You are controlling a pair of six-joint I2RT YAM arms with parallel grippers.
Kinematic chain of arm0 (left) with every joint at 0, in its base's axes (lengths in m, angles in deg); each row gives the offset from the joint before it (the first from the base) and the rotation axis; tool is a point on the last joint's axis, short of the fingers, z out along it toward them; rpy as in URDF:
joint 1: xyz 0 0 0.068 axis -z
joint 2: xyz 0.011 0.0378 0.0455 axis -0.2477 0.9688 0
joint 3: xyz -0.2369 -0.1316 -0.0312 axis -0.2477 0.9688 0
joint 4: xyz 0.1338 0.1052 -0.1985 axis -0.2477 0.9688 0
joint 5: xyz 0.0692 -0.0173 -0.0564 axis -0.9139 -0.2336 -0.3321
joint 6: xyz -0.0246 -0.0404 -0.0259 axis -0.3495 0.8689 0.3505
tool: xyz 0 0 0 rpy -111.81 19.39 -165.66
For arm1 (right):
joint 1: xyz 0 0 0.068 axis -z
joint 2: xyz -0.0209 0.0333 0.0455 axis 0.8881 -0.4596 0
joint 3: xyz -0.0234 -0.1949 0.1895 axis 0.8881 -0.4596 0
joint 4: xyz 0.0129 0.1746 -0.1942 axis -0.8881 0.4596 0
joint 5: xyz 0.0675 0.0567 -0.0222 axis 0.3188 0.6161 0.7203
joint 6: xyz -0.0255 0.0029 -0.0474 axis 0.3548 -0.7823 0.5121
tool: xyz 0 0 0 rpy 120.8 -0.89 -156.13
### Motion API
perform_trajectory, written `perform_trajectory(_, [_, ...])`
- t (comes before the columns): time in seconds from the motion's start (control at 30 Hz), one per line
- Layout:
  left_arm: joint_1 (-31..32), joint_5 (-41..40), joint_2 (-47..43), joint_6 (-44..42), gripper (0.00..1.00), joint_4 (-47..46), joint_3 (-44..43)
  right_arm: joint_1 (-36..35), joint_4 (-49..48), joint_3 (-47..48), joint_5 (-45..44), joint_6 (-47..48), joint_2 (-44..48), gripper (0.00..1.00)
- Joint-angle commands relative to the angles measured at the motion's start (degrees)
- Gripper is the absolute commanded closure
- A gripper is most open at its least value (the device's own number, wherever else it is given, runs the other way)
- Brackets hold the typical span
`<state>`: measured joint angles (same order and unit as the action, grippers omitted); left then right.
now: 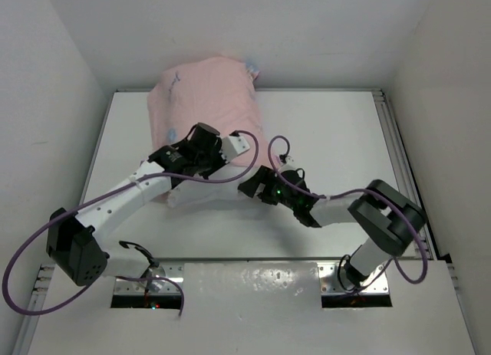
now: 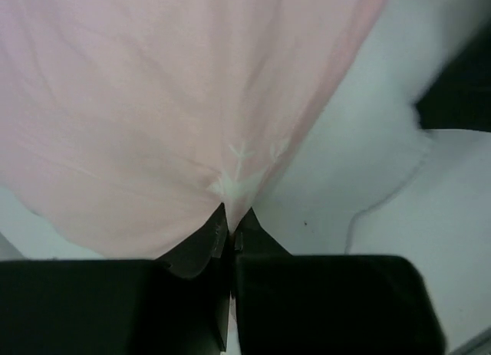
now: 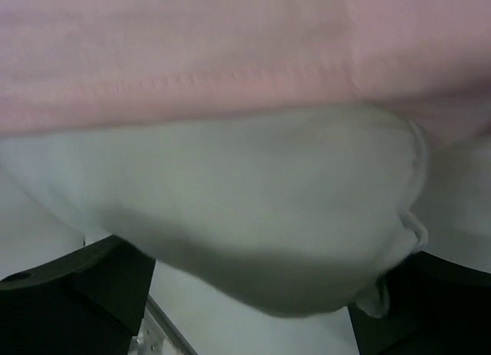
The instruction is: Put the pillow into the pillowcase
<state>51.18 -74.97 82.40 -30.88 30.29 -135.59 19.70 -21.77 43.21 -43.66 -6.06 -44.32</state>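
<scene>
Left pincer (image 2: pixel 230 232) pinches pillowcase (image 2: pixel 153 102); pillow (image 3: pixel 253 209) corner between spread right pincer (image 3: pixel 257 277).

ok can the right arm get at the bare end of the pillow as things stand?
Probably yes. The right gripper is open, with the white end of the pillow sitting between its fingers and nothing in between. The pillowcase hem stops just beyond it, and the left gripper is shut on that fabric.

Top view bright and even, soft shadows, glare on the near metal plate (image 1: pixel 253 282) — both wrist views blurry, dark-edged, unfocused.
</scene>
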Motion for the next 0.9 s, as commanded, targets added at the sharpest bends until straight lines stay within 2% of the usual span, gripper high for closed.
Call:
perform_trajectory(0.0, [2.3,15.2,-1.8,-2.3,1.0,5.4,-8.5,-0.2,-14.9,9.4,1.0,-3.2,-3.4,0.14])
perform_trajectory(0.03, [3.0,17.1,-2.1,-3.2,1.0,8.8,-9.5,-0.5,-15.1,11.0,0.7,-2.0,-4.5,0.19])
perform_trajectory(0.07, [3.2,18.5,-2.3,-4.8,1.0,10.0,-11.0,-0.7,-15.2,12.1,0.1,-1.2,-4.3,0.34])
perform_trajectory(0.13, [3.4,21.5,-2.8,-5.7,1.0,12.5,-11.9,-2.0,-15.3,14.7,-3.4,2.3,-2.7,0.52])
perform_trajectory(0.17, [3.4,21.8,-2.8,-6.0,1.0,12.8,-12.3,-2.9,-15.3,15.2,-5.3,3.2,-1.9,0.75])
perform_trajectory(0.23, [3.4,21.7,-2.6,-6.5,1.0,13.7,-14.0,-3.6,-15.4,16.2,-11.1,5.9,-0.3,0.94])
perform_trajectory(0.27, [3.3,21.8,-2.3,-6.8,1.0,14.0,-14.9,-3.9,-15.4,16.5,-13.2,6.5,0.2,1.0])
perform_trajectory(0.53, [3.4,27.2,-0.6,-9.5,1.0,21.6,-27.3,-4.3,-14.4,20.6,-33.5,8.5,1.2,1.0])
perform_trajectory(0.63, [3.8,27.4,-0.8,-9.9,1.0,23.5,-29.6,-4.4,-10.2,23.7,-34.1,8.7,0.6,1.0])
perform_trajectory(0.73, [3.9,29.5,-1.5,-10.5,1.0,24.9,-29.8,-6.0,-5.3,26.1,-37.9,8.7,-0.3,1.0])
perform_trajectory(0.8, [3.9,31.8,-2.5,-11.3,1.0,25.6,-27.4,-6.7,-4.7,25.9,-39.8,6.9,-1.0,1.0])
perform_trajectory(0.87, [3.9,30.0,-3.9,-13.2,1.0,25.5,-22.4,-6.7,-6.2,25.0,-39.4,6.0,-1.2,1.0])
